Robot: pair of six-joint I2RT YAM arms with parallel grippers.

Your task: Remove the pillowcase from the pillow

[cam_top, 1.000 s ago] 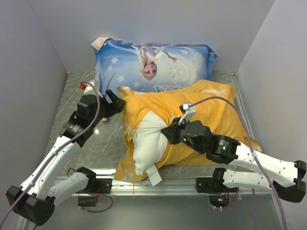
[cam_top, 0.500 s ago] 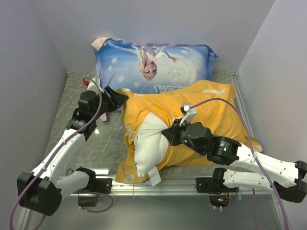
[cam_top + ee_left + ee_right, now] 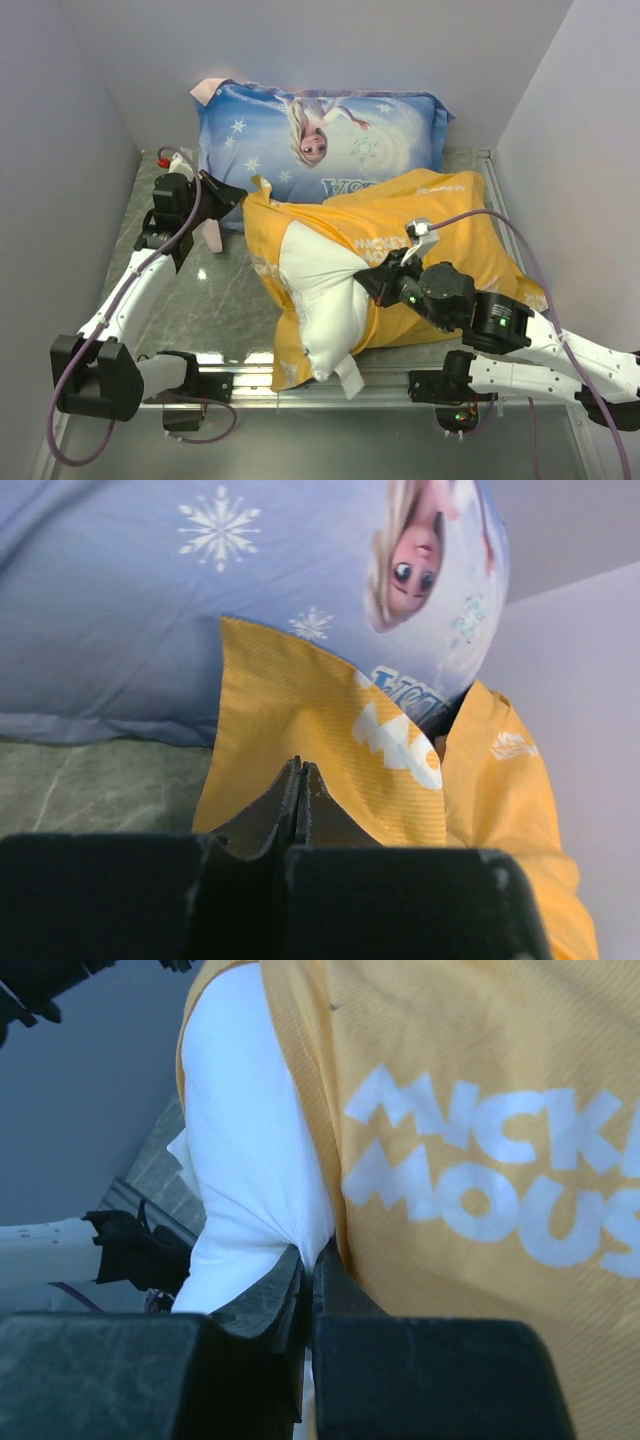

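Note:
The yellow-orange pillowcase (image 3: 440,225) lies in the middle of the table, its open end toward the near left. The white pillow (image 3: 325,295) bulges out of that opening, its small tag (image 3: 350,378) at the near edge. My left gripper (image 3: 238,195) is shut on the pillowcase's far-left corner, and in the left wrist view the yellow fabric (image 3: 300,710) rises straight from the closed tips (image 3: 298,767). My right gripper (image 3: 370,282) is shut on the pillow right at the opening's rim. White cloth (image 3: 245,1140) puckers into its tips (image 3: 308,1255), beside the "Mickey Mouse" lettering (image 3: 480,1160).
A light blue Elsa-print pillow (image 3: 320,130) leans against the back wall, touching the pillowcase's far edge. Grey walls close in on the left and right. A metal rail (image 3: 240,378) runs along the near edge, and the marble tabletop (image 3: 190,290) shows at the left.
My left gripper closed on the pillowcase corner and moved toward the far side of the table. My right arm shifted slightly right with the pillow, and more white pillow shows.

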